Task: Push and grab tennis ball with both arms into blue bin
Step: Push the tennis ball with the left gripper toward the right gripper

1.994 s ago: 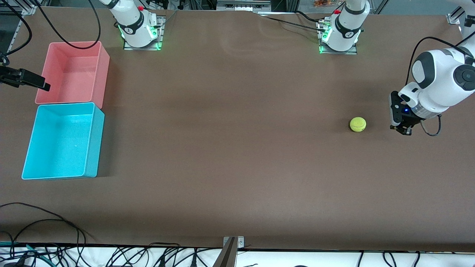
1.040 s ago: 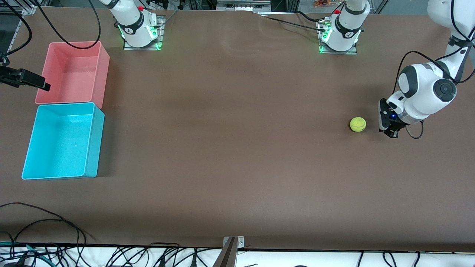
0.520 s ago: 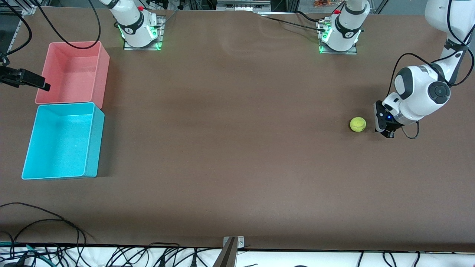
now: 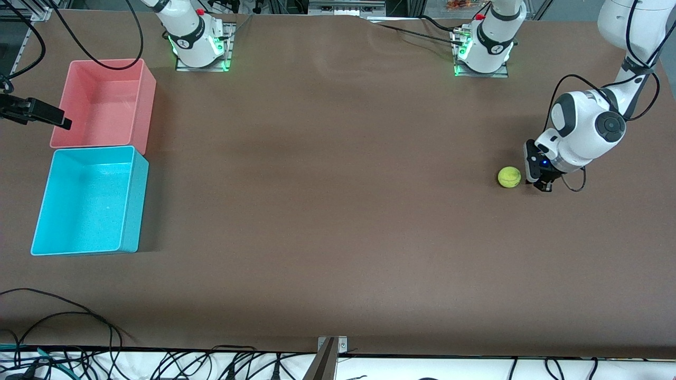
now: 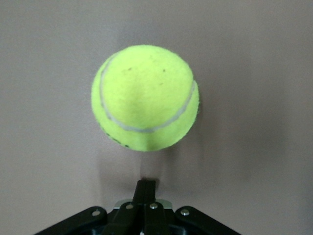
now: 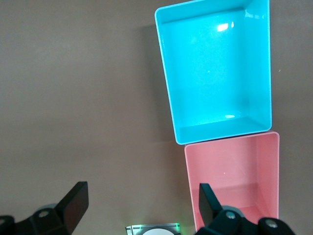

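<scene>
- Tennis ball (image 4: pixel 509 177): a fuzzy yellow-green sphere with a pale curved seam and a few tiny dark specks, lying on the brown table (image 4: pixel 338 221) toward the left arm's end, well apart from both bins.
- Left gripper (image 4: pixel 540 183) sits low just beside the ball, fingers pressed together, gripping nothing.
- Right gripper (image 6: pixel 139 205) waits above the table near the bins, fingers spread wide and empty.
- Blue bin (image 4: pixel 42 211) stands touching the pink bin (image 4: pixel 149 89), nearer the front camera.
</scene>
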You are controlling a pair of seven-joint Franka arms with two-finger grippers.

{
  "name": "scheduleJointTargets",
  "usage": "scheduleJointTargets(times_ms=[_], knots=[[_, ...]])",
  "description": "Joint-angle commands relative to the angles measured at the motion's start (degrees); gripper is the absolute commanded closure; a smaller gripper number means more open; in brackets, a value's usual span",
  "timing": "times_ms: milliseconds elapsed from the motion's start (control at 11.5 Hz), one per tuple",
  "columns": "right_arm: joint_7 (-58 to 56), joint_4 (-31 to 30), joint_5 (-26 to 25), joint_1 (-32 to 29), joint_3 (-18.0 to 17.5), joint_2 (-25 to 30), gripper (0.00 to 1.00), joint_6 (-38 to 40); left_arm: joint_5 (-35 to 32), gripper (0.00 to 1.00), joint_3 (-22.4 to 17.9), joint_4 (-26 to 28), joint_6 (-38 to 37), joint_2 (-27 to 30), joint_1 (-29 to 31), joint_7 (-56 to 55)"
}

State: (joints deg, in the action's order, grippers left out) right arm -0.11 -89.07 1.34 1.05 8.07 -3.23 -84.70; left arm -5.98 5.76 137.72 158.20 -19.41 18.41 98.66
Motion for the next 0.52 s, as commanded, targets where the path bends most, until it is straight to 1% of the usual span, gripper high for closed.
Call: scheduleJointTargets(times_ms=[0, 87, 173, 434], knots=[[-0.4, 0.6, 0.9, -0.2, -0.1, 0.2, 0.0, 0.8, -2.3, 1.0, 0.2, 1.3, 1.3, 0.5, 0.1, -2.8], [-0.4, 0.6, 0.9, -0.1, -0.1, 0.2, 0.0, 0.8, -2.4, 1.0, 0.6, 1.4, 1.3, 0.7, -0.2, -3.6], [-0.4, 0.6, 0.9, -0.1, -0.1, 0.2, 0.0, 0.8, -2.3, 1.0, 2.9, 1.3, 1.3, 0.8, -0.5, -4.0], [-0.1, 0.6, 0.9, 0.0, -0.2, 0.2, 0.0, 0.7, -2.3, 1.0, 5.5, 1.3, 1.3, 1.1, -0.6, -7.6]])
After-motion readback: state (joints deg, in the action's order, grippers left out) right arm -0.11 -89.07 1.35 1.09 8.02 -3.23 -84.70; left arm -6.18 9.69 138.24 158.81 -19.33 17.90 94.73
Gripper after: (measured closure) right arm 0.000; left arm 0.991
